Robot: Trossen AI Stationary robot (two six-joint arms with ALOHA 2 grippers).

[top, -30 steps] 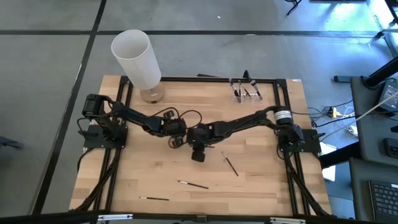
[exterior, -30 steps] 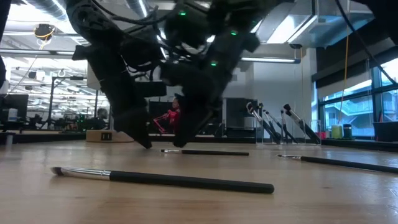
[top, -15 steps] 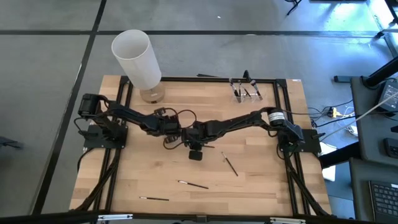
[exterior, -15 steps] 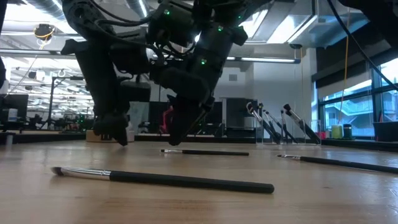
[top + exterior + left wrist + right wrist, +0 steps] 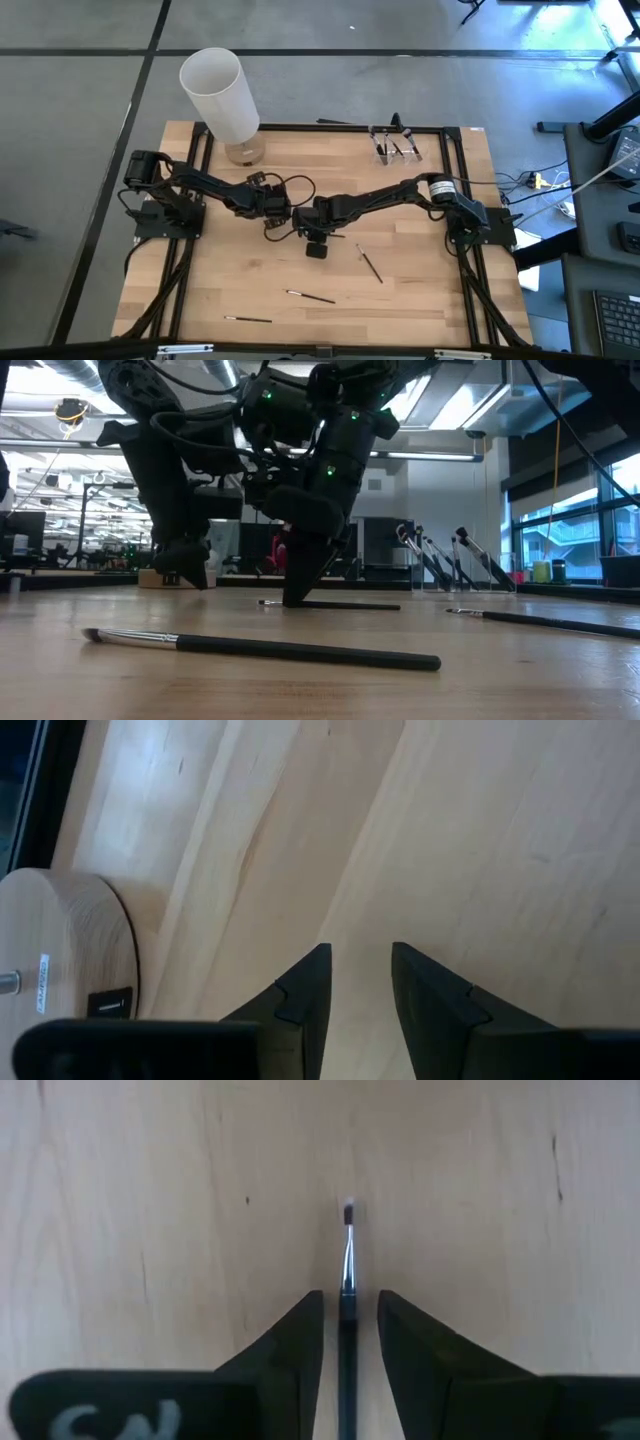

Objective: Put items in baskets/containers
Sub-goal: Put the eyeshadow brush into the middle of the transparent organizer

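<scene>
Brush (image 5: 347,1295), thin, black-handled, silver-ferruled, lies flat on pale wood-grain table (image 5: 220,290) at its middle, between the parted fingers of the right gripper (image 5: 348,1325), untouched; handle end hidden. Left gripper (image 5: 358,982) beside it, open, empty. Clear boxy holder (image 5: 396,146) at far edge.

the overhead view is evenly lit, and the wooden table (image 5: 230,290) shows bright with only soft, short shadows under the arms. at table height the arms stand as dark shapes against bright ceiling lights (image 5: 470,400) and daylit windows (image 5: 575,530), the room behind is washed out, and the nearest brush (image 5: 260,648) looks sharp while the farther ones go softer. both wrist pictures show warm, flat light on the wood, with the dark fingers (image 5: 300,1350) slightly soft at the edge.
</scene>
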